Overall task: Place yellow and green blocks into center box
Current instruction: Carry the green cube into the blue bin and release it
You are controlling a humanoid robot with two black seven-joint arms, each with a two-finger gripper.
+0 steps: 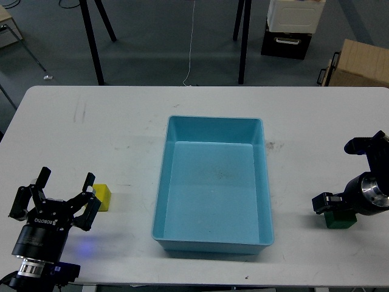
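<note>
**Left gripper open above yellow block, right gripper holding green block**

Left gripper (63, 193) is raised over the lower left of the white table (109, 128), fingers spread wide and pointing away from the camera, holding nothing. Yellow block (101, 196) is resting on the table, its left edge overlapped in view by the right-hand fingers; contact is not clear. It is lying outside the fingers' gap, not between them. A faint blue glow is showing on the table surface under the left wrist.

Right gripper (329, 204) is coming in from the right edge, its end pointing down at the table. Green block (338, 218) is held just off the table in the gripper's dark end piece, partly hidden by it. Fingers are reading as one dark mass, closed on the block.

Light blue bin (163, 188) is standing in the middle of the table between the two arms, long side running away from the camera, holding neither block. Both blocks are sitting well apart from each other, one on each side of the bin.

Beyond the far table edge, black stand legs (92, 42) are standing on grey floor, a white-and-black crate (290, 27) is sitting at the upper right, and a brown cardboard box (358, 64) is showing at the right edge.
</note>
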